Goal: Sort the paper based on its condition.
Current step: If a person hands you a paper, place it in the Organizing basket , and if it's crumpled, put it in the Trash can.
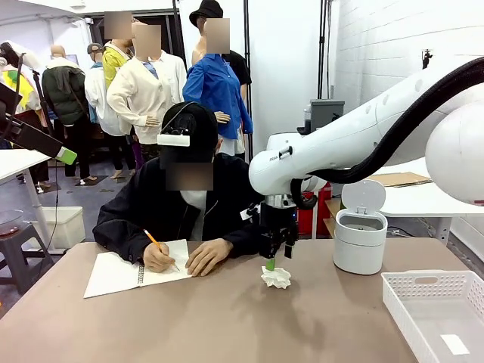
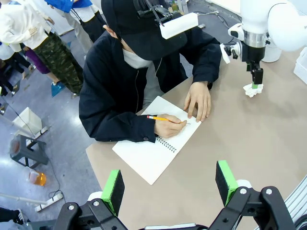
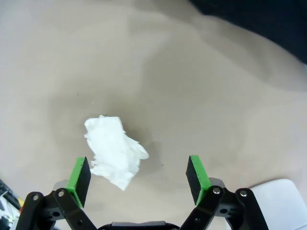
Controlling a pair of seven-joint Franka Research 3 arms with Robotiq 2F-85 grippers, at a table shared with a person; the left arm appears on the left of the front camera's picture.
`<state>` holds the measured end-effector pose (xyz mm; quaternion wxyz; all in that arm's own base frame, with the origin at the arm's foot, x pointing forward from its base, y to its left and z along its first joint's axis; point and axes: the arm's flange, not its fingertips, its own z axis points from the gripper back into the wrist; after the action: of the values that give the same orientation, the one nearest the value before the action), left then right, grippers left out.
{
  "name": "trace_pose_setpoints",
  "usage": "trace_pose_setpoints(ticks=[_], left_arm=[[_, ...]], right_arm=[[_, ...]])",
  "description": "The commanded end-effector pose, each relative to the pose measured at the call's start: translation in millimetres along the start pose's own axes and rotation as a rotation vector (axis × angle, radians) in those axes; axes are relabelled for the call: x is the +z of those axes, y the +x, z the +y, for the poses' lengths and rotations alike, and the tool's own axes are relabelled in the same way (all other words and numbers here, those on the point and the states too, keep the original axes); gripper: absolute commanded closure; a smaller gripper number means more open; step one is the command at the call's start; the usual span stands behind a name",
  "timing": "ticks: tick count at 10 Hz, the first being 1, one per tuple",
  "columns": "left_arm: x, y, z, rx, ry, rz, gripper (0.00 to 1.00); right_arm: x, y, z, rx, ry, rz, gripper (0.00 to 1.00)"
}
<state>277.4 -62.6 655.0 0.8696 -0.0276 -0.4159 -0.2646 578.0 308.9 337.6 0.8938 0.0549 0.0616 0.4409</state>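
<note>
Counted: one paper wad (image 3: pixel 115 151), one bin (image 1: pixel 360 240), one basket (image 1: pixel 397 310). Paper wad lower left, between right gripper (image 3: pixel 139 172) pads, spread apart. Left gripper (image 2: pixel 170 184) spread, empty.

Right gripper (image 1: pixel 270 264) points straight down, jaws spread wide; left gripper (image 2: pixel 170 185) likewise has jaws apart.

Wall (image 1: pixel 393 38): we see white-painted brick.
Floor (image 2: pixel 53 143): we see grey.
Furniture: we see a dark stool (image 2: pixel 29 143), a white side table (image 1: pixel 17 160).
</note>
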Motion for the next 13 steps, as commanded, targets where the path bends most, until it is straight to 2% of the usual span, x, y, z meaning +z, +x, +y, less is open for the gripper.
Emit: trace_pose_setpoints(ticks=[1,3,7,9,10,13], left_arm=[[1,-2,1,0.003,-0.005,0.006,0.0],[1,-2,1,0.003,-0.005,0.006,0.0],[1,-2,1,0.003,-0.005,0.006,0.0],[1,-2,1,0.003,-0.005,0.006,0.0],[1,-2,1,0.003,-0.005,0.006,0.0],[1,-2,1,0.003,-0.005,0.006,0.0]], right_arm=[[-4,1,6,0.048,-0.021,0.043,0.0],[-25,3,14,0.069,-0.023,0.079,0.0],[-46,4,14,0.112,-0.103,0.07,0.0],[-47,3,15,0.112,-0.072,0.039,0.0],[-42,8,14,0.091,-0.066,0.077,0.0],[-42,8,14,0.091,-0.066,0.077,0.0]])
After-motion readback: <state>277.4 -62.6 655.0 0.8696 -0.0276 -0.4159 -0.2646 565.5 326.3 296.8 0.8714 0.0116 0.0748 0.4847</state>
